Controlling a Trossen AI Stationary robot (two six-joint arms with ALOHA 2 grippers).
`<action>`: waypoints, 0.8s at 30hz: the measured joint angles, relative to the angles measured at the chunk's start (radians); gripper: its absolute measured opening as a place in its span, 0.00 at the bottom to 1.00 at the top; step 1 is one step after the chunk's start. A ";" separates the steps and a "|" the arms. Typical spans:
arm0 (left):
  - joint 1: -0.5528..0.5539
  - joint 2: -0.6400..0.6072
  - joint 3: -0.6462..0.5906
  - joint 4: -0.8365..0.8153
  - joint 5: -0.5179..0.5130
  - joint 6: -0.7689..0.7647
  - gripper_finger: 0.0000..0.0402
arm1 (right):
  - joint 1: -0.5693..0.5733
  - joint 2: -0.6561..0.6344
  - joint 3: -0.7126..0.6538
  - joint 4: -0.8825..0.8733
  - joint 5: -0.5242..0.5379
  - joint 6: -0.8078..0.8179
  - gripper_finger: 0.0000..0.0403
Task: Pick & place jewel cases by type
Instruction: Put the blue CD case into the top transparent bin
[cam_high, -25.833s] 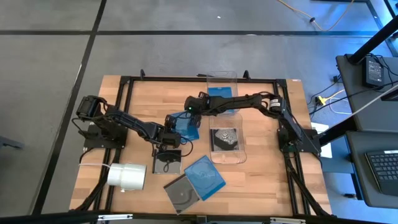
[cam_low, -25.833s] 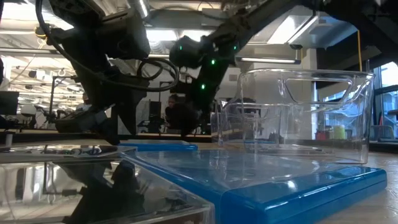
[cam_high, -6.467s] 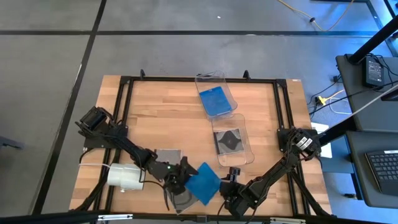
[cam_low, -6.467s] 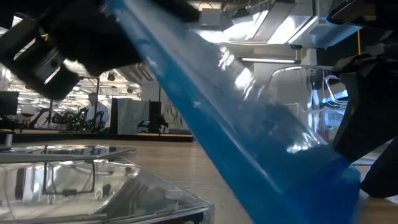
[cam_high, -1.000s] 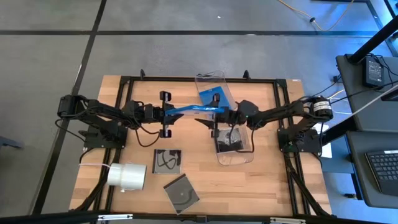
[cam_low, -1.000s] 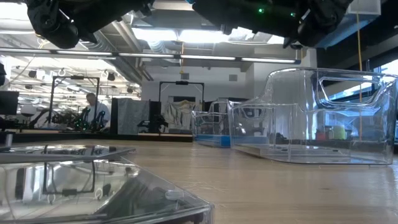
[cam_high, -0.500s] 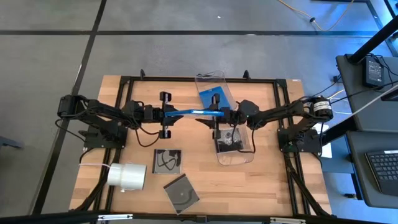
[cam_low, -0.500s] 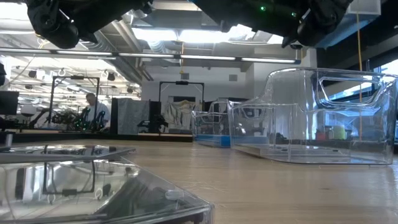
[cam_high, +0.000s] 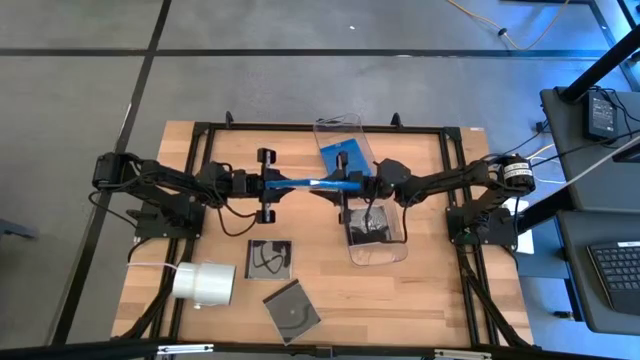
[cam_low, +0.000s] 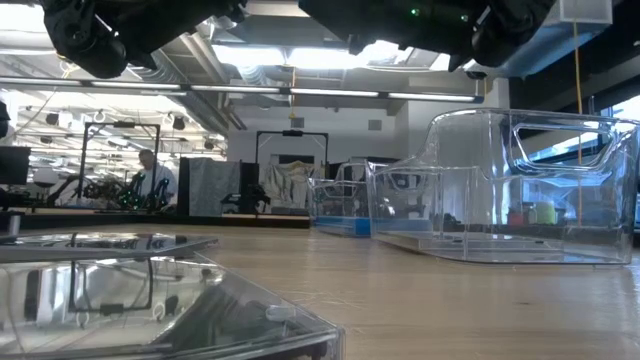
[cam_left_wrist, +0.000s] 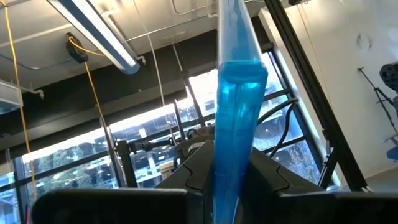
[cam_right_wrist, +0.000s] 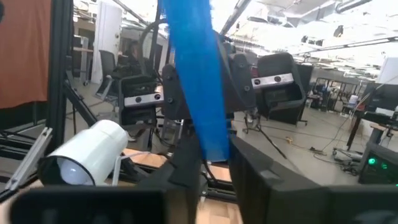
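Both grippers clamped on blue jewel case (cam_high: 310, 182) edge-on mid-air: left gripper (cam_high: 268, 185) one end, right gripper (cam_high: 362, 185) the other.

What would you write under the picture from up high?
Both grippers, left and right, grip one blue jewel case between them above the table.

wooden table (cam_high: 230, 310), white roll (cam_high: 204, 284), two dark jewel cases (cam_high: 270, 258) (cam_high: 292, 312), two clear bins (cam_high: 395, 250) (cam_high: 340, 125)
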 joint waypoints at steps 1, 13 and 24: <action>0.000 0.000 0.000 0.000 -0.001 -0.001 0.14 | 0.000 0.000 0.000 0.000 0.002 -0.008 0.17; 0.000 0.000 0.000 -0.003 -0.001 -0.002 0.13 | 0.000 0.000 0.000 -0.010 0.004 -0.042 0.12; 0.002 0.000 0.000 -0.024 -0.009 -0.023 0.16 | 0.002 0.000 0.000 -0.034 0.049 -0.022 0.12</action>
